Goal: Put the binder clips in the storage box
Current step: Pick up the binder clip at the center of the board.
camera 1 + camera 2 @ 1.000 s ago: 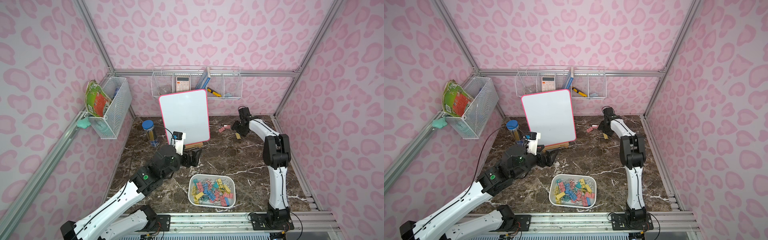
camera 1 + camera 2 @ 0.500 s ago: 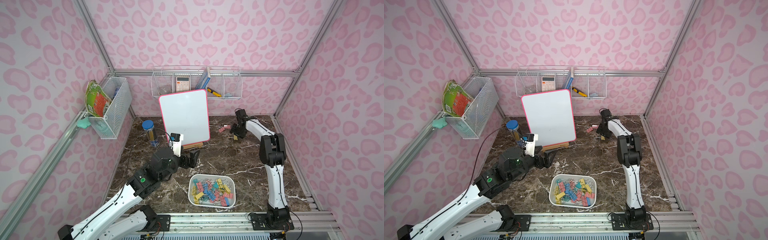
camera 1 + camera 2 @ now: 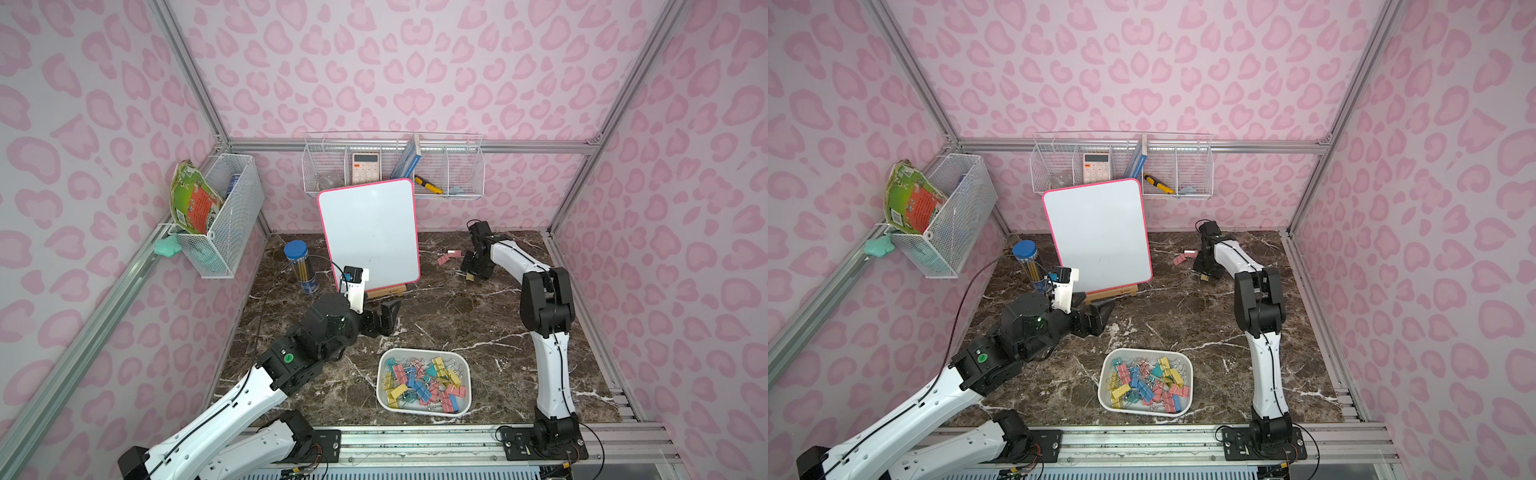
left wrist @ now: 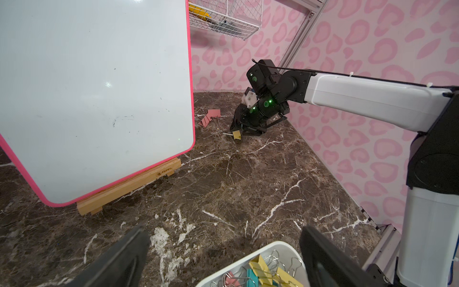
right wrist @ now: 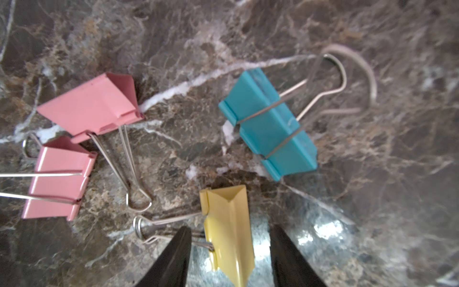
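Far right of table: right gripper (image 5: pixel 229 227) has swung over yellow clip (image 5: pixel 227 211), jaws narrowing, straddling it, not yet clamped. Pick imminent. Pink clips (image 5: pixel 92 104), teal clip (image 5: pixel 268 124) loose alongside. Left gripper (image 4: pixel 224 232) gapes empty beside near-centre storage box (image 3: pixel 379 386), already heaped.

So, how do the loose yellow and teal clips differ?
The yellow clip lies between the open fingers of the right gripper; the teal clip lies clear of them. Wire crosses the teal clip's face; the yellow clip's face is bare. Both rest on the table, outside the storage box.
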Motion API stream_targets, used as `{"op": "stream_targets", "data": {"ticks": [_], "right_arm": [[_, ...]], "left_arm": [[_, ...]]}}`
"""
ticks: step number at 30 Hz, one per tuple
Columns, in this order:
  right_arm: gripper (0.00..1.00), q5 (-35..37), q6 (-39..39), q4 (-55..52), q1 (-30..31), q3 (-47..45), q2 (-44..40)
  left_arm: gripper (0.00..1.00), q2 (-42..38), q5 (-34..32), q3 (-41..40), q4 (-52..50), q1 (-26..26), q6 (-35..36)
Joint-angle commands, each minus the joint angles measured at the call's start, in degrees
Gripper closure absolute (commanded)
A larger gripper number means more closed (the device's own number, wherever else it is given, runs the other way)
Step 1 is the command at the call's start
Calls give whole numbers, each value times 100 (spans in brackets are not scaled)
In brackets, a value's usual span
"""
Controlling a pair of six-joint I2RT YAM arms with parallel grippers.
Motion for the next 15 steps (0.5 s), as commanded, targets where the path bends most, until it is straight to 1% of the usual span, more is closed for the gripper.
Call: {"op": "stream_targets", "data": {"ticks": [1,5,10,13,15], "right_arm": [[51,381,-158,-343,88,187,107],[56,437,-171,-350,143,152,145],[66,370,-187,-369,138,157,202],[71,368,-172,-279,150,74,56],[72,378,-163,-183,147,17,-133]], "left_arm": [[1,-50,-51,38,31,5,65],[1,-116,-82,-2,33,3,64],[1,-139,-103,-2,-13,3,64],[1,-152,-126,-11,-16,9,80],[1,-166,-140,0,-27,3,86]]}}
